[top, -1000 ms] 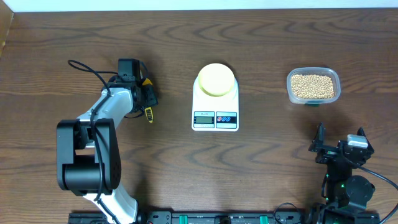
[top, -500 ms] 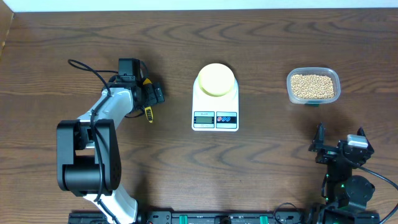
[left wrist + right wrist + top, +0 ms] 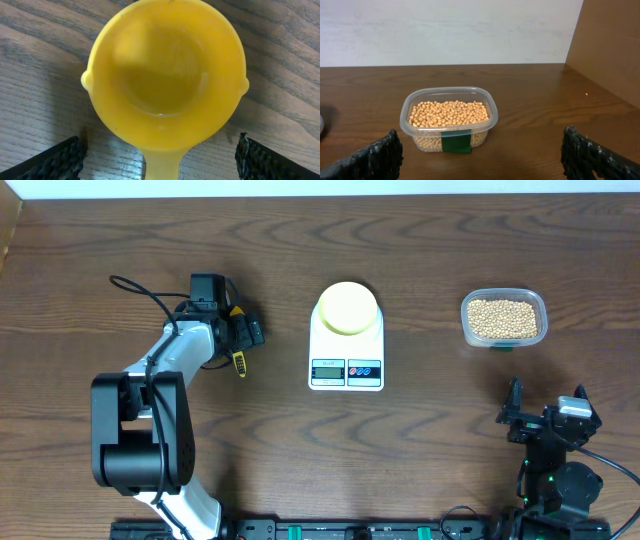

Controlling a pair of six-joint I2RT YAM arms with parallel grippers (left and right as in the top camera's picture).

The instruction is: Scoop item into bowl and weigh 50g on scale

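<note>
A yellow long-handled scoop (image 3: 165,75) lies empty on the wood, and its bowl end fills the left wrist view. My left gripper (image 3: 160,142) is open, its fingers (image 3: 50,162) standing well clear on either side of the handle. From above, this gripper (image 3: 243,332) sits left of the scale (image 3: 346,370). The pale-yellow bowl (image 3: 347,307) stands on the scale. The beans (image 3: 447,112) fill a clear tub (image 3: 449,131) ahead of my right gripper (image 3: 481,131), which is open and holds nothing. In the overhead view that gripper (image 3: 548,402) is near the front right, and the tub (image 3: 503,318) lies beyond it.
A black cable (image 3: 135,288) loops over the left arm. A wooden side wall (image 3: 610,45) rises at the right of the table. A white wall (image 3: 445,30) runs behind the far edge.
My left gripper's jaws have spread wide apart over the scoop handle. The scoop, bowl, scale, tub and right arm have stayed put.
</note>
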